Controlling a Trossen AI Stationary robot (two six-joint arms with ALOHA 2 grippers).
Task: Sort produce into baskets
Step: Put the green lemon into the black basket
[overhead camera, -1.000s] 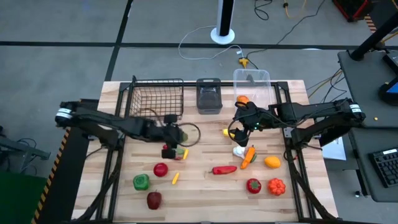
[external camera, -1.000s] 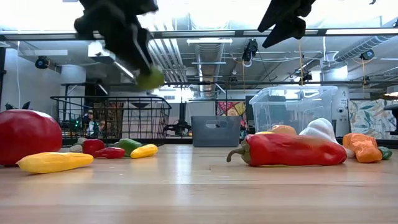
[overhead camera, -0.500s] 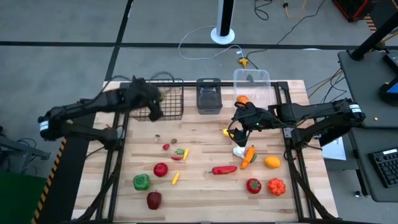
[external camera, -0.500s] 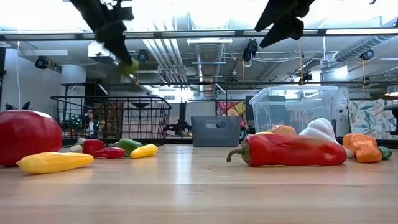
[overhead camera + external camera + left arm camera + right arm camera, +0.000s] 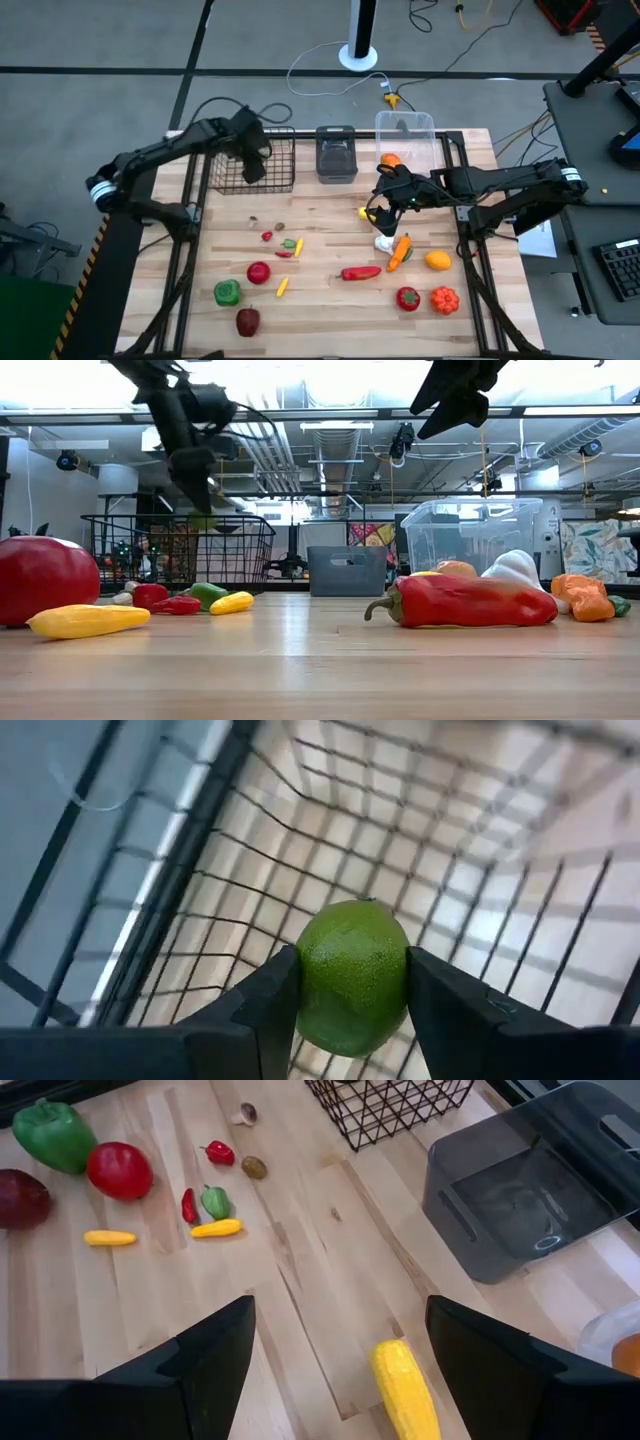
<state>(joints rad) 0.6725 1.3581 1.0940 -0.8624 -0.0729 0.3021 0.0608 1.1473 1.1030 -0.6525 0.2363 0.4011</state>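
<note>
High view: left gripper [image 5: 250, 152] hangs over the black wire-mesh basket [image 5: 222, 172], well inside its rim; its load is hidden here. Right gripper [image 5: 385, 205] hovers beside the clear plastic tub [image 5: 405, 132], above a small yellow oblong toy vegetable [image 5: 364, 212] lying on the wooden table [image 5: 330, 300]; the dark grey plastic bin [image 5: 336, 155] sits between tub and basket. Low view: left gripper [image 5: 203, 490] is at about the height of the basket's rim, so the risk is a drop from that height bouncing the piece over the wire rim, or fingers snagging mesh if lowered off-centre. Left wrist view: the two dark fingers [image 5: 262, 1005] pinch a round green pebbled toy lime [image 5: 350, 975] at its sides, basket floor mesh directly beneath; the grip sits low on the ball, so it could roll out early. The lime looks glossy, hard and whole. Right wrist view: right gripper's fingers [image 5: 215, 1350] are spread wide and hold nothing, the yellow vegetable [image 5: 403, 1390] between and ahead of them; a descent off its axis could nudge it toward the grey bin [image 5: 520, 1190] instead of gripping.
</note>
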